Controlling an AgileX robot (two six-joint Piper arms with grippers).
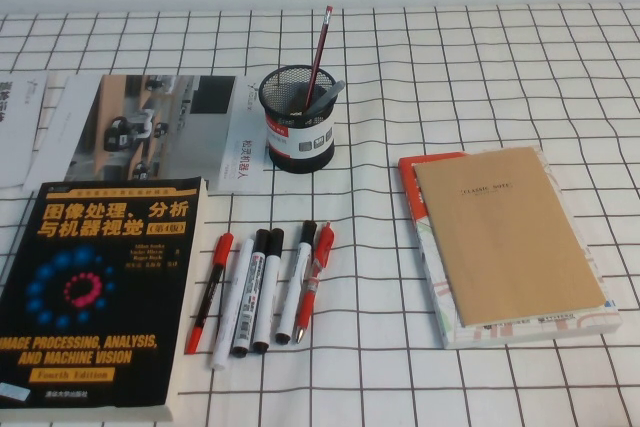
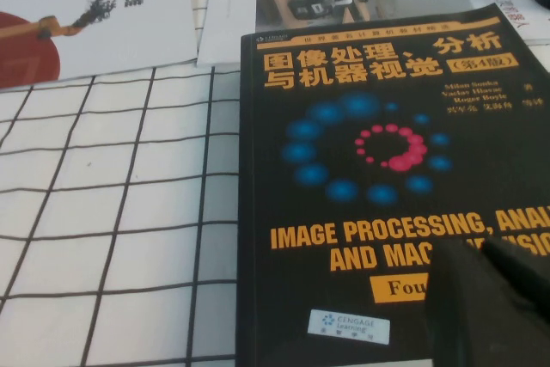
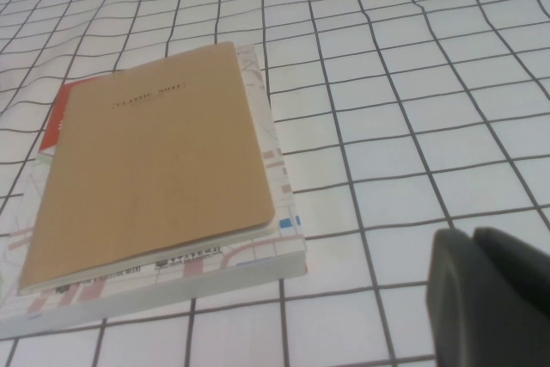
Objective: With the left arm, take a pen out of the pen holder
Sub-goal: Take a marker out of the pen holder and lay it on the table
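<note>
Hovering over the black textbook (image 2: 387, 169) at lower left, the left tool (image 2: 479, 253) is pinched together; upper centre, the mesh pen holder (image 1: 297, 117) offers a light, stiff red pencil (image 1: 320, 52), likely best gripped on its protruding shaft; the right tool (image 3: 471, 234), also closed, hangs beside the notebook (image 3: 155, 161).

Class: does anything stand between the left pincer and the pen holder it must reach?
Nothing upright. The left pincer, shut, is above the black textbook; only that book and flat leaflets lie on the way to the mesh pen holder. The right pincer hangs beside the notebooks.
</note>
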